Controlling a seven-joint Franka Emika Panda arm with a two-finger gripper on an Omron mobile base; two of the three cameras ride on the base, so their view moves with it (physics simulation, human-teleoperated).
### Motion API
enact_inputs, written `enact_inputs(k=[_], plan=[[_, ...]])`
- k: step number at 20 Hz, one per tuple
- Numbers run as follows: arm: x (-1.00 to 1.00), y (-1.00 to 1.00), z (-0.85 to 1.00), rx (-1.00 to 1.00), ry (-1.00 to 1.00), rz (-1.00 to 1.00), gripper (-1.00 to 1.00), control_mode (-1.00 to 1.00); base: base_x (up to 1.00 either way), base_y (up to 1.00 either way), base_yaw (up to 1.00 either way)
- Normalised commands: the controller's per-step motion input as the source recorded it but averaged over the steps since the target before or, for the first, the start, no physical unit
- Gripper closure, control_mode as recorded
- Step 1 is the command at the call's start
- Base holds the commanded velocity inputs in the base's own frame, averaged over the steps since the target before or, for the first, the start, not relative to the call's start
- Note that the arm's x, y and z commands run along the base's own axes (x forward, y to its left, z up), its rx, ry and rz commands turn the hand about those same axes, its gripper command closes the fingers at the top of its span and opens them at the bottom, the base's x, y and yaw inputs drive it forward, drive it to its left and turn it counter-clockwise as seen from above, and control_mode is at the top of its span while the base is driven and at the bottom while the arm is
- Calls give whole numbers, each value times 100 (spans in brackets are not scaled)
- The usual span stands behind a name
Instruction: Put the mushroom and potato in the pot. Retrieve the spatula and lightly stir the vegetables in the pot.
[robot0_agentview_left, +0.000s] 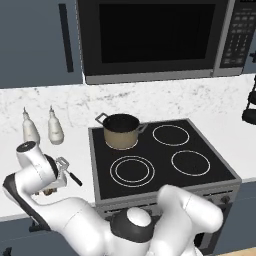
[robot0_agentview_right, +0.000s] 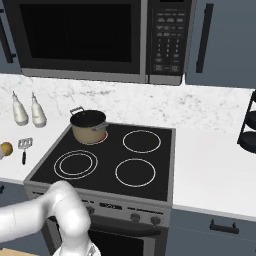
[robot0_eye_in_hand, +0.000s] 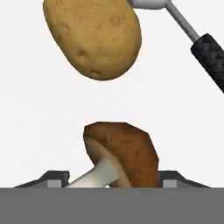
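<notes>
The brown mushroom lies on the white counter with its pale stem pointing left, and my gripper is shut on it, a finger at each side. Just beyond it lies the golden potato, also visible in the right base view as the potato. The spatula rests beside the potato, its black handle running off to the right; it is also seen as the spatula and the spatula. My gripper hangs low over the counter left of the stove. The pot stands on the rear left burner, seen also as the pot.
Two white bottles stand at the back of the counter left of the stove. A microwave hangs over the burners. A dark rack stands on the counter at the far right.
</notes>
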Motion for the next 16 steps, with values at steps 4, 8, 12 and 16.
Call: enact_inputs(k=[4,8,12,16], plan=[[-68,-69,100,9,-27,-3,100,-100,0,0,0],[-37,-94,100,13,-21,-2,100,-100,0,0,0],[-3,-100,95,7,-20,0,100,-100,0,0,0],[1,-100,74,5,-23,0,100,-100,0,0,0]])
